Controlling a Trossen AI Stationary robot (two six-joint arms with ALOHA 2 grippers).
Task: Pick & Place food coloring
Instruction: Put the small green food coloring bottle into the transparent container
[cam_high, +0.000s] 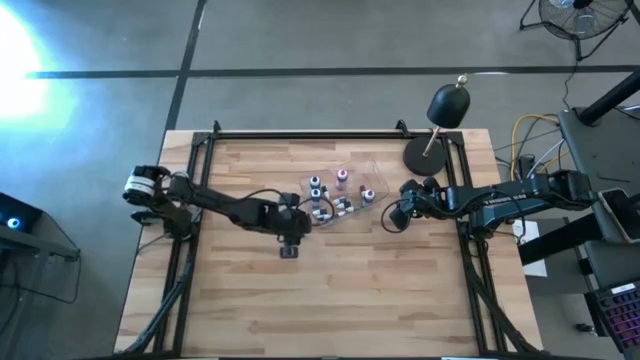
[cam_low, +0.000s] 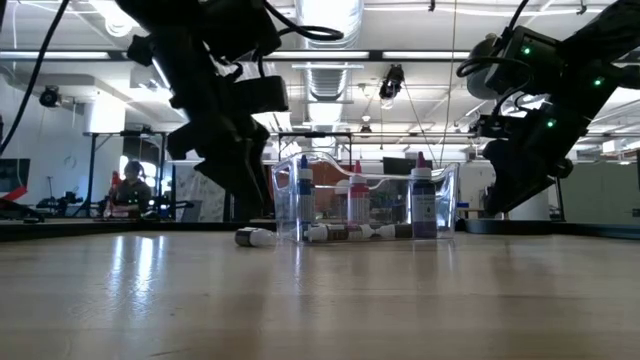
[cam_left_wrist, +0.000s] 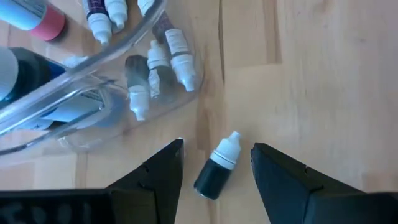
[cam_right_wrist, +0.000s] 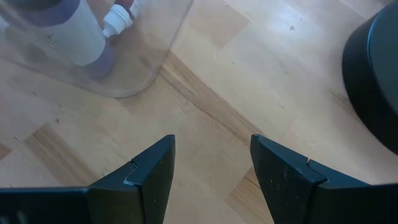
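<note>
Item 1, nearest: loose food coloring bottle (cam_left_wrist: 217, 169), dark body, white cap, lying flat on bare wooden table (cam_high: 330, 290), outside the tray, just beside its wall. In left wrist view it sits directly between the open fingers (cam_left_wrist: 155, 180) of the left gripper (cam_left_wrist: 216, 177); nothing gripped yet. Long axis runs fwd at a slight slant, cap pointing away from the wrist toward the tray, so fingers flank the body's sides, roughly square to a side pinch; judged: descend & close. Low view shows the same bottle (cam_low: 254, 237) on its side, left of the tray. Left arm clearly nearer. Item 2: clear plastic tray (cam_low: 445, 190), mid-table. Contents: several bottles upright w/ pink, red or dark caps, e.g. one dark-bodied (cam_low: 422, 205); others lying flat on the tray floor (cam_left_wrist: 163, 62). Exact count not clear. Item 3: right gripper (cam_right_wrist: 211, 171), fingers apart, empty, hovers over bare wood beside the tray's far side, waiting. Item 4, farthest: black lamp (cam_high: 440, 125) at table's back-right corner.
</note>
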